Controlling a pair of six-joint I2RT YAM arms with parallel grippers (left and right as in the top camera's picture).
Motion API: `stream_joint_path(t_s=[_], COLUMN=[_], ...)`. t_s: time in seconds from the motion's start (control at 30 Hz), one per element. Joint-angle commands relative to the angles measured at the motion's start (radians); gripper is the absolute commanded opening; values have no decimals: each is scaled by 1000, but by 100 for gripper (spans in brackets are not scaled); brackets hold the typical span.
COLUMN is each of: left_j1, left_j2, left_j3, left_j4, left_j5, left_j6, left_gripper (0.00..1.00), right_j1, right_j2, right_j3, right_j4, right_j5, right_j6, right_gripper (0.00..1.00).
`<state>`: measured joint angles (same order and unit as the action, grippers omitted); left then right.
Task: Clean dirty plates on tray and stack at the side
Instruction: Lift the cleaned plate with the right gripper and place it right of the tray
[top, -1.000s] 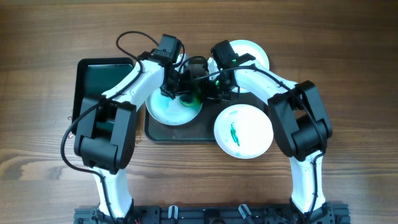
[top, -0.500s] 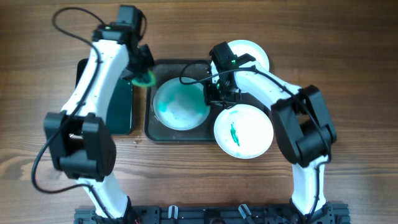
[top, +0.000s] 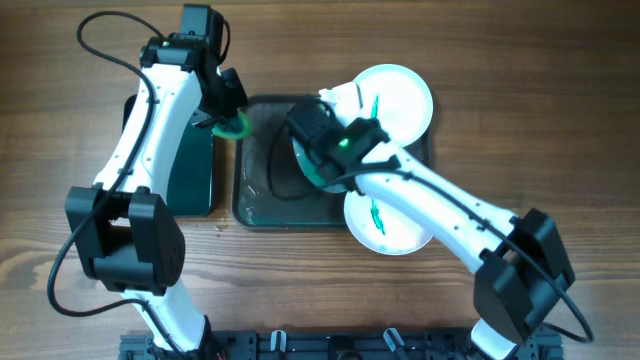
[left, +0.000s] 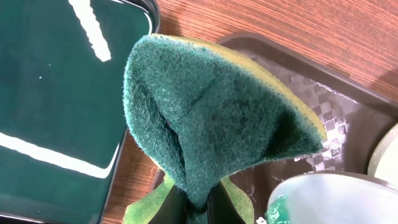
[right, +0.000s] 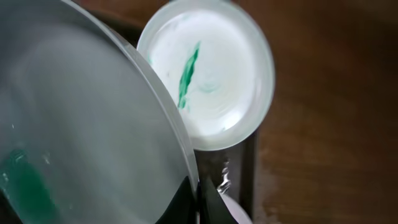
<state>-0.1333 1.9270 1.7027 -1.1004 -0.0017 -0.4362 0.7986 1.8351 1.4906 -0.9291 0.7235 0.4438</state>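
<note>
My right gripper (top: 318, 165) (right: 200, 200) is shut on the rim of a white plate (top: 302, 168) (right: 81, 124) with a teal smear. It holds the plate tilted above the dark tray (top: 262, 200) (left: 354, 106). This plate's edge also shows in the left wrist view (left: 339, 199). A second plate (top: 400, 92) (right: 217, 74) with a green streak lies at the tray's back right. A third streaked plate (top: 395, 225) lies at the front right. My left gripper (top: 232, 122) (left: 199, 210) is shut on a green and yellow sponge (left: 211, 118) over the tray's left rim.
A smaller dark green tray (top: 185, 165) (left: 56, 93) lies left of the big tray, under the left arm. The wooden table (top: 560, 120) surrounds both trays. The right arm crosses over the front right plate.
The right gripper has lifted the smeared plate off the tray and tilted it, and the gripper has moved slightly right and toward the back. The left gripper with the sponge has moved up and left to the tray's left rim.
</note>
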Motion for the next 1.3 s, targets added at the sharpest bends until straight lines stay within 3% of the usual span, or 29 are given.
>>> stream_joint_path(t_s=[0.0, 0.33, 0.57, 0.77, 0.97, 1.13, 1.27], left_j1=[-18, -29, -29, -29, -29, -29, -29], left_j2=[-10, -10, -10, -10, -10, -10, -10], left_j3=[8, 8, 8, 8, 8, 8, 8], left_j4=[-1, -1, -1, -2, -16, -15, -15], left_j5=[13, 13, 13, 13, 24, 47, 47], left_j6=[-14, -14, -14, -14, -14, -14, -14], left_gripper=[4, 4, 4, 4, 4, 4, 4], right_j1=[63, 237, 247, 173, -109, -419, -680], right_j2=[-34, -35, -35, -35, -167, -281, -299], right_j3=[-2, -2, -2, -2, -2, -2, -6], right_j4=[-8, -1, 12, -6, 36, 9, -65], right_j5=[289, 798, 766, 201, -529, -841, -859], right_j6=[0, -28, -51, -45, -40, -78, -92], right_gripper=[4, 4, 4, 4, 4, 4, 4])
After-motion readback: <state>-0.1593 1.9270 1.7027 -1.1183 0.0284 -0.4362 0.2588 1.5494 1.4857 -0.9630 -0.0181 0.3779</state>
